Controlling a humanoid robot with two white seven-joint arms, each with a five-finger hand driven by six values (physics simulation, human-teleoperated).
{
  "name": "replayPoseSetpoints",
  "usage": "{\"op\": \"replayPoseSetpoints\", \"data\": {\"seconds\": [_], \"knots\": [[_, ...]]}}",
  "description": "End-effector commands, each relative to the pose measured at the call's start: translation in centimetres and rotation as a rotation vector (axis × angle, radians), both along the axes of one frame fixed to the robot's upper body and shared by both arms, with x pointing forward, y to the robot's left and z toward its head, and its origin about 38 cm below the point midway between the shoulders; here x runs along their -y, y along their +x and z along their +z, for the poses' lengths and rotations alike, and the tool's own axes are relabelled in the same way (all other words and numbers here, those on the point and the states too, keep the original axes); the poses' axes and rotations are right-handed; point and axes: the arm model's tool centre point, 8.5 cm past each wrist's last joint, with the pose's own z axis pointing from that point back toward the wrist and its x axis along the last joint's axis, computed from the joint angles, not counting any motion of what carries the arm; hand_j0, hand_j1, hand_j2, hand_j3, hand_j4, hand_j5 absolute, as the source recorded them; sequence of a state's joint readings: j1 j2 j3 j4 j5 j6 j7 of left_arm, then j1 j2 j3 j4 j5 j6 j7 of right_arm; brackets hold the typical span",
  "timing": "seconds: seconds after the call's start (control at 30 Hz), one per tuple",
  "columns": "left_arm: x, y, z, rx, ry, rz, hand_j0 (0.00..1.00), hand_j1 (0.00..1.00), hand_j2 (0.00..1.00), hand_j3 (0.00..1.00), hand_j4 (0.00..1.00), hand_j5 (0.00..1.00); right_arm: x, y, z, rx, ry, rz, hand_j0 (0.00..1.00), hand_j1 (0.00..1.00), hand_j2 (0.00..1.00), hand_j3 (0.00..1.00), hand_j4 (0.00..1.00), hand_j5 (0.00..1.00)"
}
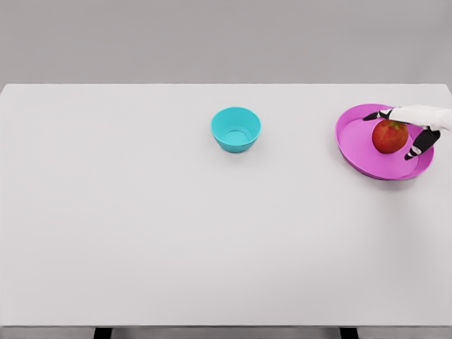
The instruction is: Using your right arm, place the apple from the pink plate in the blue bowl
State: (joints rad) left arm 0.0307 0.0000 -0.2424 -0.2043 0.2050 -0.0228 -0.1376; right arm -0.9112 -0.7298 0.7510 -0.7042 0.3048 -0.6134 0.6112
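Straddling the apple on the pink plate, right robot hand, fingers spread, no readable writing.

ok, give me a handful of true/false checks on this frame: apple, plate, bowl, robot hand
1. The apple lies on the pink plate. True.
2. The blue bowl already holds the apple. False: the bowl is empty.
3. The right robot hand is at the apple, fingers on either side of it. True.
4. The bowl stands to the right of the plate. False: it stands left of the plate, near the middle of the white table.
5. The left robot hand rests beside the bowl. False: no left arm is in view.
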Motion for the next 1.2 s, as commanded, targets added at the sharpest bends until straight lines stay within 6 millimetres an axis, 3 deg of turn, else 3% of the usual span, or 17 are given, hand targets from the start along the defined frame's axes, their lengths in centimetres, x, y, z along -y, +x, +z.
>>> {"op": "replayPoseSetpoints", "data": {"seconds": [0.0, 0.07, 0.17, 0.3, 0.4, 0.67, 0.83, 0.97, 1.17], "knots": [[0.0, 0.0, 0.0, 0.001, -0.001, 0.000, 1.00, 1.00, 1.00, 1.00, 1.00, 1.00, 0.1, 0.0, -0.2, -0.005, 0.003, -0.009, 1.00, 1.00, 1.00, 1.00, 1.00, 1.00], [0.0, 0.0, 0.0, 0.000, 0.000, 0.000, 1.00, 1.00, 1.00, 1.00, 1.00, 1.00, 0.2, 0.0, -0.2, -0.005, -0.001, -0.009, 1.00, 1.00, 1.00, 1.00, 1.00, 1.00], [0.0, 0.0, 0.0, 0.000, 0.000, 0.000, 1.00, 1.00, 1.00, 1.00, 1.00, 1.00, 0.3, 0.0, -0.3, -0.010, -0.017, -0.009, 0.86, 0.86, 0.86, 0.86, 0.86, 0.86], [0.0, 0.0, 0.0, 0.001, -0.001, 0.000, 1.00, 1.00, 1.00, 1.00, 1.00, 1.00, 0.4, -0.1, -0.4, -0.013, -0.025, -0.011, 0.60, 0.60, 0.60, 0.60, 0.60, 0.60], [0.0, 0.0, 0.0, 0.000, 0.000, 0.000, 1.00, 1.00, 1.00, 1.00, 1.00, 1.00, 0.4, -0.1, -0.4, -0.013, -0.025, -0.011, 0.52, 0.52, 0.52, 0.52, 0.52, 0.52], [0.0, 0.0, 0.0, 0.000, 0.000, 0.000, 1.00, 1.00, 1.00, 1.00, 1.00, 1.00, -0.1, 0.4, 0.8, 0.015, -0.019, 0.004, 0.49, 0.49, 0.49, 0.49, 0.49, 0.49], [0.0, 0.0, 0.0, 0.000, 0.000, 0.000, 1.00, 1.00, 1.00, 1.00, 1.00, 1.00, -0.8, 1.2, 2.8, 0.060, -0.014, 0.022, 0.49, 0.49, 0.49, 0.49, 0.49, 0.49], [0.0, 0.0, 0.0, 0.000, 0.000, 0.000, 1.00, 1.00, 1.00, 1.00, 1.00, 1.00, -3.5, 2.0, 4.7, 0.112, -0.004, 0.092, 0.49, 0.49, 0.49, 0.49, 0.49, 0.49], [0.0, 0.0, 0.0, 0.001, -0.001, 0.000, 1.00, 1.00, 1.00, 1.00, 1.00, 1.00, -11.0, 3.5, 6.4, 0.179, 0.054, 0.248, 0.49, 0.49, 0.49, 0.49, 0.49, 0.49]]}}
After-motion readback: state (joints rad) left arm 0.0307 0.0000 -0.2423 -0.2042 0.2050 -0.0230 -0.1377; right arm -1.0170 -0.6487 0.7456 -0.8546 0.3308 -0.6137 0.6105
